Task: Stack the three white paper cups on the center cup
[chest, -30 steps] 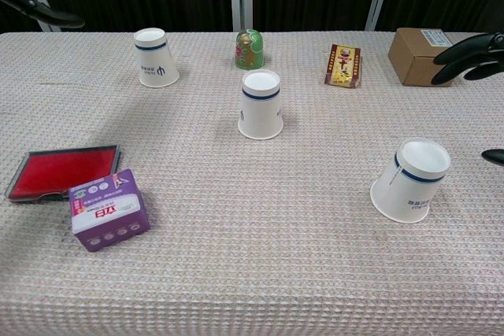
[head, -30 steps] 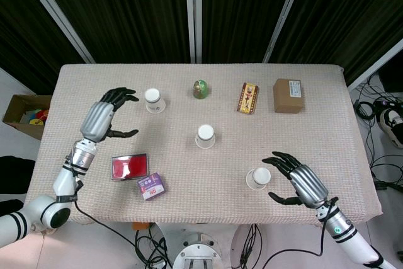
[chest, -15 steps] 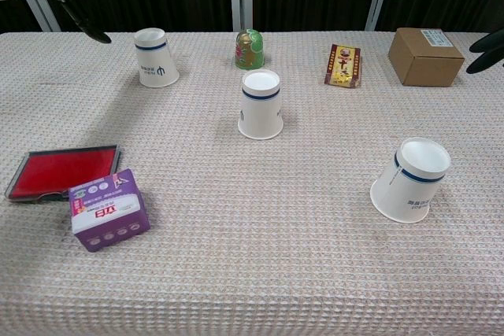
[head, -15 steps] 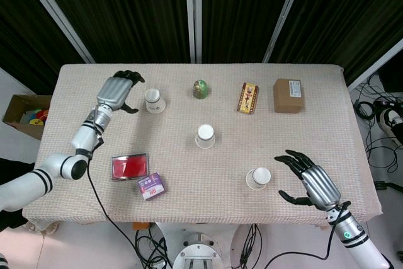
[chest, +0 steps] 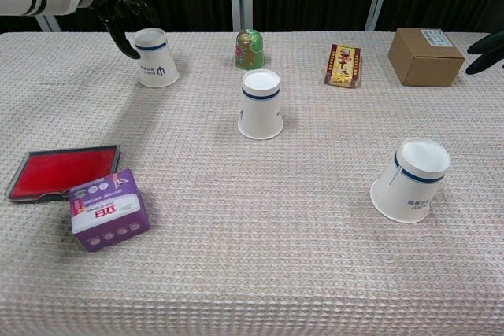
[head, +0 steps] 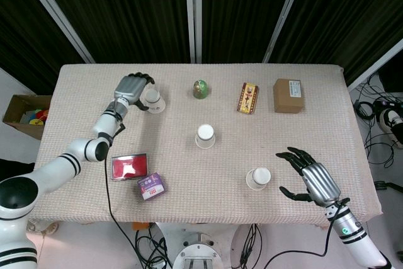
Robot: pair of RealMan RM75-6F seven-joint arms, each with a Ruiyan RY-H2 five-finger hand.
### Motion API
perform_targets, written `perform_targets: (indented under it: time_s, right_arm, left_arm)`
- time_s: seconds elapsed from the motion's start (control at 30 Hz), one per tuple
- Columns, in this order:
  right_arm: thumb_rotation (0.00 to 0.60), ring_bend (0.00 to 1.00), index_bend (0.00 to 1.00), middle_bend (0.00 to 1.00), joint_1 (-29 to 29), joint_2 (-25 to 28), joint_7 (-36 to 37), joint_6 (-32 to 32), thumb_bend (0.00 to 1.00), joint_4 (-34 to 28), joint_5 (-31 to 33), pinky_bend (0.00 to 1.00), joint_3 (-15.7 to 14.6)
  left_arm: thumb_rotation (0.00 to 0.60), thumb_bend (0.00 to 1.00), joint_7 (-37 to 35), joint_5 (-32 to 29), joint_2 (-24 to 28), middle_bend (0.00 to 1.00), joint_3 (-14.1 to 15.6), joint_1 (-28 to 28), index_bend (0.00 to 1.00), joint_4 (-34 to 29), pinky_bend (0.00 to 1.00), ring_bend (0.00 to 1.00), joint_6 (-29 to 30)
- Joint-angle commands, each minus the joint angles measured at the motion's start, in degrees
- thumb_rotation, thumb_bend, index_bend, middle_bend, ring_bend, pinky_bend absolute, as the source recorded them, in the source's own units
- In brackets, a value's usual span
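Three white paper cups stand upside down on the cloth. The center cup (head: 205, 135) (chest: 261, 105) stands alone in the middle. The far-left cup (head: 153, 99) (chest: 156, 58) has my left hand (head: 132, 89) (chest: 126, 17) close against its left side, fingers curved toward it and holding nothing; I cannot tell whether they touch it. The near-right cup (head: 258, 178) (chest: 411, 179) stands flat on its rim. My right hand (head: 313, 181) hovers to its right, apart from it, fingers spread; only its fingertips (chest: 484, 43) show in the chest view.
Along the far edge sit a green egg-shaped figure (head: 200, 89) (chest: 250, 49), a red and yellow packet (head: 248, 97) (chest: 342, 66) and a brown box (head: 288, 95) (chest: 425, 56). A red tray (head: 129, 166) (chest: 61, 169) and a purple box (head: 151, 186) (chest: 108, 209) lie at the near left.
My left hand has swung forward and right, from the table's left side up to the far-left cup. My right hand has drawn back to the right, away from the near-right cup.
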Motion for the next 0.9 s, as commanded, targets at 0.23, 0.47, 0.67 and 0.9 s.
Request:
perform_targets:
  time_s: [0.23, 0.47, 0.67, 0.9]
  right_arm:
    - [0.600, 0.09, 0.19, 0.24, -0.26, -0.49, 0.61, -0.10, 0.19, 0.79, 0.59, 0.18, 0.19]
    - [0.600, 0.09, 0.19, 0.24, -0.65, -0.95, 1.81, 0.30, 0.19, 1.88, 0.73, 0.18, 0.16]
    - [0.600, 0.09, 0.19, 0.24, -1.15, -1.07, 2.72, 1.17, 0.19, 2.63, 0.46, 0.18, 0.06]
    - [0.600, 0.09, 0.19, 0.24, -1.41, -1.30, 3.49, 1.78, 0.19, 3.24, -0.07, 0.18, -0.04]
  left_arm:
    - [0.600, 0.29, 1.87, -0.18, -3.78, 0.22, 2.63, -3.27, 0.32, 6.16, 0.22, 0.22, -1.87]
    - [0.600, 0.36, 1.60, -1.19, -2.84, 0.42, 2.60, -3.44, 0.45, 3.21, 0.28, 0.40, -1.11]
    - [0.600, 0.37, -0.10, 1.63, 2.82, 0.46, 2.02, -1.43, 0.47, -7.05, 0.30, 0.42, 3.27]
    - [0.600, 0.36, -2.12, 6.97, 12.16, 0.46, -0.32, 1.74, 0.47, -25.18, 0.30, 0.42, 12.07]
